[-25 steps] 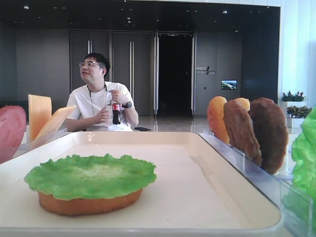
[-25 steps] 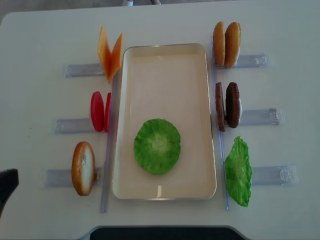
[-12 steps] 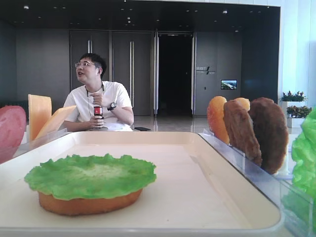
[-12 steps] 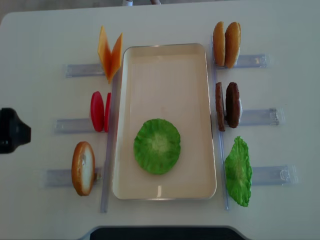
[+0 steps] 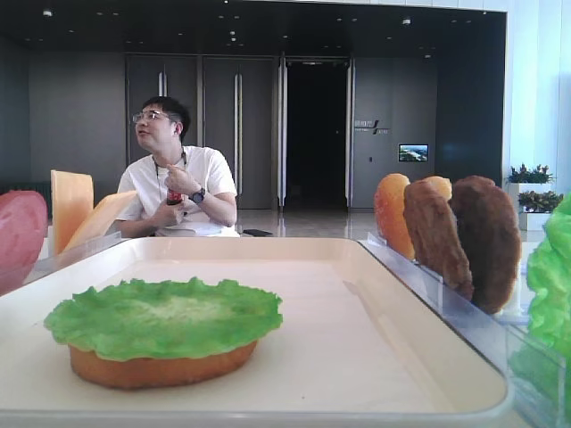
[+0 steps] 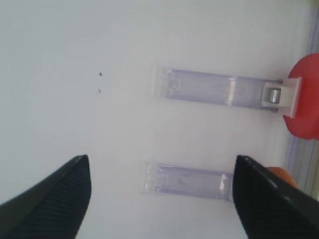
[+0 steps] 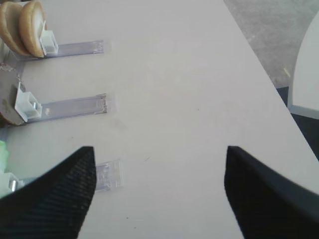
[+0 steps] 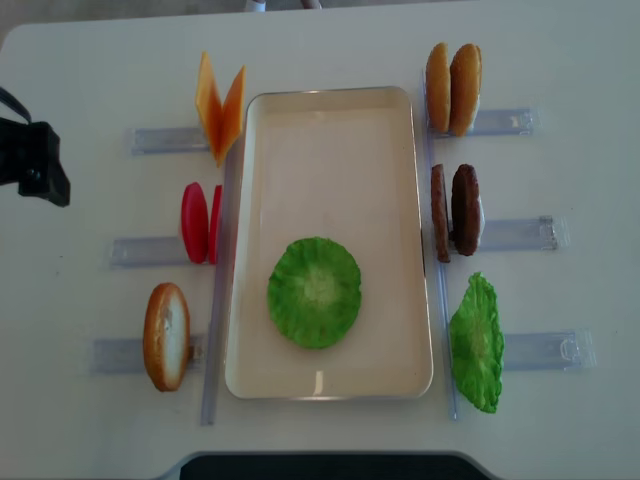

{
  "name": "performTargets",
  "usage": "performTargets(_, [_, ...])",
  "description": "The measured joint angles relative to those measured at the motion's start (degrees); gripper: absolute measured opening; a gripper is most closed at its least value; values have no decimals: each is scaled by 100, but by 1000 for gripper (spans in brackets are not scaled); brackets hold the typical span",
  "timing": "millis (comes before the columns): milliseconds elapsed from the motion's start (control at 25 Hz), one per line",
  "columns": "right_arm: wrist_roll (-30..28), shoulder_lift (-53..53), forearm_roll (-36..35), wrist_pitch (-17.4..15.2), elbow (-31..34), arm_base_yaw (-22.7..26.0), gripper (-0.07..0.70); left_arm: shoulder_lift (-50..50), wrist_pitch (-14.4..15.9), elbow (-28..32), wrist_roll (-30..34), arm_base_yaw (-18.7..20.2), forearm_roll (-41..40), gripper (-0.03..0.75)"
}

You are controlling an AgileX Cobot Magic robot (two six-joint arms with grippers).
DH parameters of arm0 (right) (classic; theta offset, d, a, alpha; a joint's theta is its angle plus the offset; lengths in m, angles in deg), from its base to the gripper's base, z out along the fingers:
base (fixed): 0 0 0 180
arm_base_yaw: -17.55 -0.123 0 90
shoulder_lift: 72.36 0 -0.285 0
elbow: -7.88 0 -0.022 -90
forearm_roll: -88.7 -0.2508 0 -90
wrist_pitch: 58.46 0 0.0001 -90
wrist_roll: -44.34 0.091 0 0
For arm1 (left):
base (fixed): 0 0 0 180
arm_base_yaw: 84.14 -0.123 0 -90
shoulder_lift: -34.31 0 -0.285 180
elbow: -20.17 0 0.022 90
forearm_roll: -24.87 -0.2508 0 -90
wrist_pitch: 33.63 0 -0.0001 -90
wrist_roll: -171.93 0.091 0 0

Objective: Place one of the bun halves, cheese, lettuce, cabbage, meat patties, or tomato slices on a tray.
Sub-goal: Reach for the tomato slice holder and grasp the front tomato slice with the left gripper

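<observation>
Left fingers (image 6: pixel 159 199) spread wide, grasping nothing, above bare worktop (image 8: pixel 80 80) left of tomato slices (image 8: pixel 200 222). Centre: lettuce (image 8: pixel 314 292) over bun half (image 5: pixel 161 367) on tray (image 8: pixel 330 150). Right fingers (image 7: pixel 159 194) likewise released, over worktop beyond clear racks (image 7: pixel 75 105).

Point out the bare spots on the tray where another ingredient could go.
The tray is bare from its far rim down to the lettuce, between cheese and bun halves. Narrow strips flank the lettuce. Crowded: the near end, under the lettuce.
</observation>
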Motion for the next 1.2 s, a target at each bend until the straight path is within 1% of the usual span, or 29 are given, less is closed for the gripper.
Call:
performTargets(120, [0,0,0,0,0,0,538,-347,-30,-185,-95,0,-17,692])
performTargets(360, [0,0,0,0,0,0,538,-999,-89,-375,-133,0,-17,692])
performTargets(560, [0,0,0,0,0,0,538,-1312,-402,-400,-133,0,-17,692])
performTargets(1200, [0,0,0,0,0,0,538,-1415,-378,-400,-261,0,-17,692])
